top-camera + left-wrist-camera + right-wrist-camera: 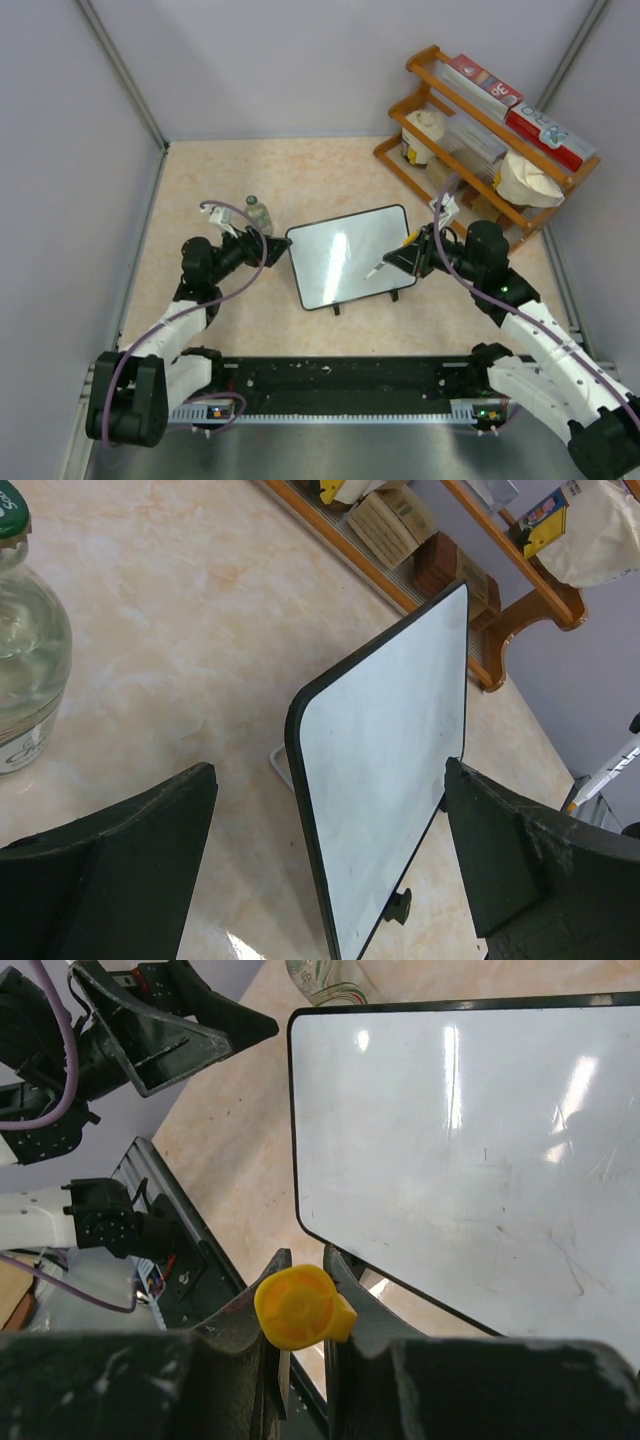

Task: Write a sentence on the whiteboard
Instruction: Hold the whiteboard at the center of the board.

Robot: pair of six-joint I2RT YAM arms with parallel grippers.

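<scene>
The whiteboard (345,255) stands tilted on its small black feet in the middle of the table, and its white face (480,1140) is blank; no sentence shows on it. My left gripper (277,243) is open at the board's left edge (390,750), which stands between and just ahead of its spread fingers (130,850). Whether they touch it I cannot tell. My right gripper (305,1265) is shut on a marker (300,1308) with an orange-yellow end. In the top view the marker (383,266) points down at the board's right part.
A glass bottle (259,214) with a green cap stands just behind the left gripper, close on its left (25,660). A wooden rack (480,140) with boxes and bags fills the back right corner. A black rail (340,385) runs along the near edge.
</scene>
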